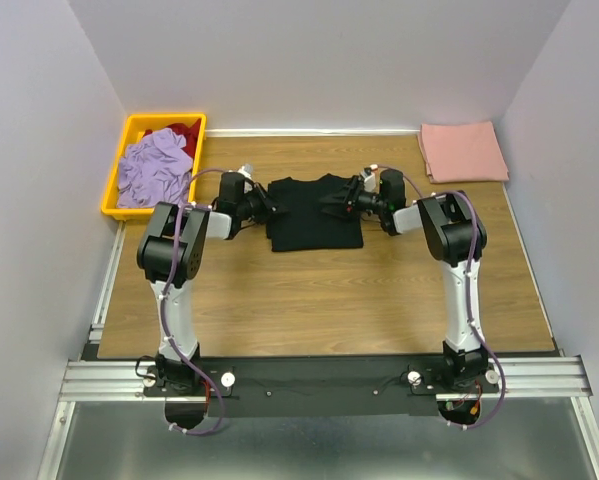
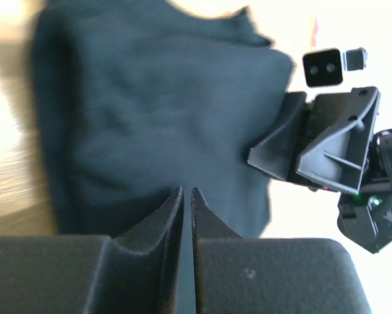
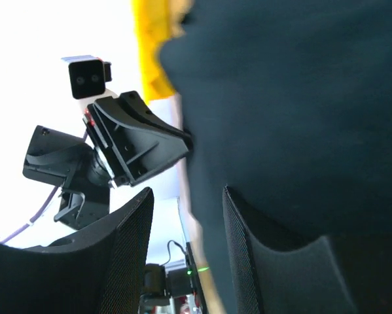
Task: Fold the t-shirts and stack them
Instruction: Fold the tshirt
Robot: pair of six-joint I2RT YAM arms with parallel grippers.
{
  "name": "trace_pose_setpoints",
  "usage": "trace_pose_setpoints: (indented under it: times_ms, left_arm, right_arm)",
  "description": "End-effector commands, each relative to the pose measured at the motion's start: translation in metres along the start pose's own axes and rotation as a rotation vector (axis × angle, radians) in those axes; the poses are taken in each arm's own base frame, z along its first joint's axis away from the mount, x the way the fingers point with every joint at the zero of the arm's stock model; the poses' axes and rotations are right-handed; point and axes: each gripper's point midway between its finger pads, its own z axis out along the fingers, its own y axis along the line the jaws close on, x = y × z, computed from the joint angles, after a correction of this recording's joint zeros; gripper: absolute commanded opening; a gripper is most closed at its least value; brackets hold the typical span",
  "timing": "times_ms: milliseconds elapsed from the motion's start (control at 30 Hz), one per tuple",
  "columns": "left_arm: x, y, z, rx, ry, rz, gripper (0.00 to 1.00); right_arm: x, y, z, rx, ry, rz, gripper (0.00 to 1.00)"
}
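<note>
A yellow bin (image 1: 114,185) at the far left corner of the counter (image 1: 309,300) holds a crumpled lavender garment (image 1: 154,165) with a red garment (image 1: 184,132) behind it. At mid-counter the black t-shirt (image 1: 309,215) lies flat, partly folded into a rough rectangle with an uneven far edge. The left gripper (image 1: 267,208) has its jaws pinched nearly together on the shirt's left edge, while the right gripper (image 1: 325,204) has its jaws apart at the right edge. A salmon-pink t-shirt (image 1: 464,152) lies neatly folded in the far right corner.
</note>
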Motion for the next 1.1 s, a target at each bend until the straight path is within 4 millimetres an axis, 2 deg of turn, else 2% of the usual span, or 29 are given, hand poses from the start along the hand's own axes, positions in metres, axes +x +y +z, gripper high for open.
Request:
trace_pose_setpoints:
  times_ms: [0, 33, 100, 200, 233, 333, 367, 500, 533, 633, 667, 733, 767, 900, 1067]
  left_arm:
    - [-0.009, 0.024, 0.003, -0.044, -0.002, -0.042, 0.16]
    - [-0.014, 0.026, 0.002, -0.047, -0.016, -0.04, 0.16]
    - [-0.032, 0.026, -0.004, -0.063, -0.06, -0.027, 0.16]
    - [-0.054, 0.014, -0.008, -0.056, -0.101, 0.022, 0.16]
    - [-0.063, 0.005, -0.008, -0.038, -0.116, 0.041, 0.16]
    - [-0.07, -0.006, -0.006, -0.014, -0.122, 0.078, 0.16]
    - [-0.073, -0.01, -0.004, -0.005, -0.125, 0.089, 0.16]
    - [-0.07, -0.007, 0.006, 0.002, -0.103, 0.092, 0.16]
    - [-0.069, -0.007, 0.009, 0.006, -0.097, 0.097, 0.16]
    - [-0.067, 0.007, 0.018, -0.024, -0.091, 0.081, 0.16]
    - [-0.069, 0.014, 0.023, -0.039, -0.091, 0.075, 0.16]
    - [-0.068, 0.027, 0.028, -0.075, -0.086, 0.059, 0.16]
    - [-0.068, 0.034, 0.033, -0.087, -0.08, 0.045, 0.16]
    - [-0.068, 0.049, 0.038, -0.124, -0.067, 0.007, 0.16]
    - [-0.077, 0.058, 0.033, -0.16, -0.082, 0.008, 0.16]
  right_arm:
    - [0.005, -0.048, -0.011, 0.099, -0.03, 0.075, 0.54]
    - [0.005, -0.048, -0.012, 0.097, -0.027, 0.073, 0.54]
    - [-0.004, -0.028, -0.015, 0.068, -0.03, 0.036, 0.54]
    - [-0.022, 0.006, -0.018, 0.018, -0.045, -0.026, 0.54]
    - [-0.026, 0.011, -0.019, 0.013, -0.05, -0.036, 0.54]
    - [-0.042, 0.028, -0.017, 0.004, -0.079, -0.088, 0.54]
    - [-0.054, 0.032, -0.015, 0.011, -0.107, -0.115, 0.54]
    - [-0.064, 0.019, -0.01, 0.037, -0.136, -0.113, 0.54]
    - [-0.068, 0.005, -0.008, 0.057, -0.149, -0.098, 0.54]
    - [-0.08, -0.012, -0.006, 0.084, -0.189, -0.096, 0.54]
    - [-0.084, -0.025, -0.006, 0.1, -0.2, -0.081, 0.54]
    - [-0.094, -0.033, -0.008, 0.116, -0.234, -0.072, 0.54]
    - [-0.097, -0.044, -0.009, 0.132, -0.246, -0.057, 0.54]
    - [-0.11, -0.065, -0.019, 0.171, -0.301, -0.017, 0.54]
    - [-0.114, -0.069, -0.027, 0.178, -0.309, -0.012, 0.54]
